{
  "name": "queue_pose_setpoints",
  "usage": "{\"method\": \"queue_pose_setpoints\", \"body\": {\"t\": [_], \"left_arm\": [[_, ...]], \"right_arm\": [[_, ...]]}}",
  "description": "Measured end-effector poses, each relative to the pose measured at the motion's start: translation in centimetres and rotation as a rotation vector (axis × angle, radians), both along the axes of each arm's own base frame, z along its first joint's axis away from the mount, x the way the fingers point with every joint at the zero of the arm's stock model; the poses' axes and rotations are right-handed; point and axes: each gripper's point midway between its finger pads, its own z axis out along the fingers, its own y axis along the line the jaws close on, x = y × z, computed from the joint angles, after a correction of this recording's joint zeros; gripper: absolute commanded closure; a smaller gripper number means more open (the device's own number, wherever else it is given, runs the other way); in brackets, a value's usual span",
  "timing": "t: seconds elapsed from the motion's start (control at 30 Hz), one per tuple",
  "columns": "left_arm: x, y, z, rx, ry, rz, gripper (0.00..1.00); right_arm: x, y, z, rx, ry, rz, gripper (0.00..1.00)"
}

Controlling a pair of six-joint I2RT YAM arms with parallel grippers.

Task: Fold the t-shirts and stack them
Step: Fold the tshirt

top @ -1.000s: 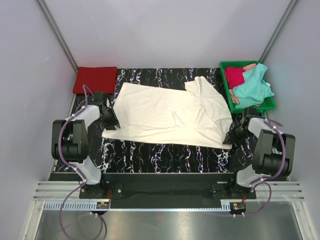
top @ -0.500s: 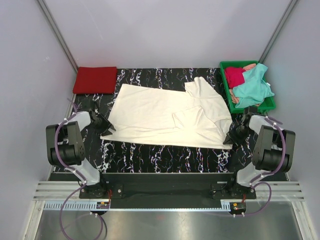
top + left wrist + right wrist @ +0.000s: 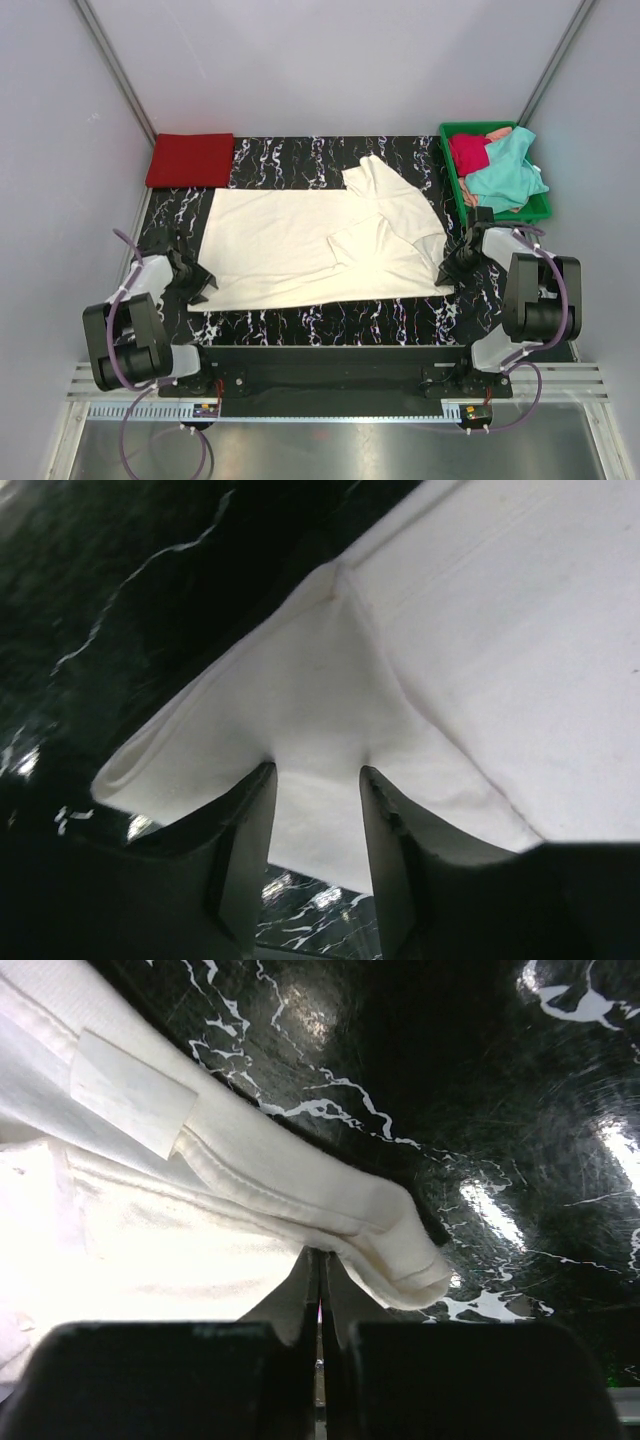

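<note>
The large cream-white t-shirt [image 3: 300, 245] lies spread flat on the black marbled table [image 3: 330, 315], one sleeve folded over its right half. My left gripper [image 3: 198, 285] sits at its near-left corner. In the left wrist view that gripper [image 3: 318, 770] is open, its fingers apart, and the shirt corner [image 3: 300, 710] lies at their tips. At the near-right corner my right gripper [image 3: 450, 272] is shut on the bunched hem [image 3: 400, 1250], with its fingers [image 3: 322, 1260] pressed together. A folded red t-shirt [image 3: 190, 160] rests at the far left. Crimson [image 3: 468, 152] and teal [image 3: 505, 175] t-shirts are heaped in the tray.
The green plastic tray [image 3: 536, 207] stands at the far right corner, just beyond my right arm. Grey walls close in the table on three sides. A strip of bare tabletop runs between the cream shirt's near edge and the arm bases.
The cream shirt has slid left and towards the near edge. My left arm has drawn back to the near left and its jaws have widened. My right gripper followed slightly left, still shut.
</note>
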Motion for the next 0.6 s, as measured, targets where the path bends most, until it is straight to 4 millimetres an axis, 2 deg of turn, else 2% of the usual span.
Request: {"method": "queue_pose_setpoints", "body": {"t": [0.1, 0.13, 0.23, 0.27, 0.3, 0.33, 0.4, 0.47, 0.53, 0.6], "left_arm": [[-1.3, 0.5, 0.7, 0.037, 0.019, 0.009, 0.44], [-1.4, 0.6, 1.2, 0.049, 0.006, 0.006, 0.42], [-1.2, 0.8, 3.3, 0.078, -0.060, -0.009, 0.37], [-0.8, 1.0, 4.4, 0.095, -0.092, -0.019, 0.37], [-0.3, 1.1, 5.6, 0.115, -0.124, -0.035, 0.37], [0.2, 1.3, 6.6, 0.136, -0.153, -0.056, 0.37], [1.7, 1.6, 8.5, 0.172, -0.212, -0.098, 0.39], [2.5, 1.8, 9.2, 0.192, -0.233, -0.135, 0.40], [3.0, 2.0, 8.8, 0.200, -0.219, -0.165, 0.47], [3.1, 2.2, 7.9, 0.195, -0.171, -0.195, 0.49]], "right_arm": [[-0.2, -0.2, 0.2, -0.024, -0.015, 0.036, 0.96], [-0.3, -0.3, 0.2, -0.036, -0.018, 0.051, 0.87], [-0.4, -0.7, 1.0, -0.071, -0.037, 0.110, 0.54], [-0.1, -0.8, 1.5, -0.077, -0.050, 0.132, 0.32], [0.4, -0.8, 2.0, -0.083, -0.070, 0.147, 0.20], [1.1, -0.8, 2.8, -0.089, -0.097, 0.166, 0.01], [3.0, -0.8, 4.6, -0.099, -0.176, 0.195, 0.00], [4.6, -0.1, 6.6, -0.077, -0.261, 0.228, 0.00], [5.9, 0.7, 7.9, -0.049, -0.330, 0.262, 0.00], [6.4, 1.6, 8.4, -0.017, -0.365, 0.293, 0.00]]}}
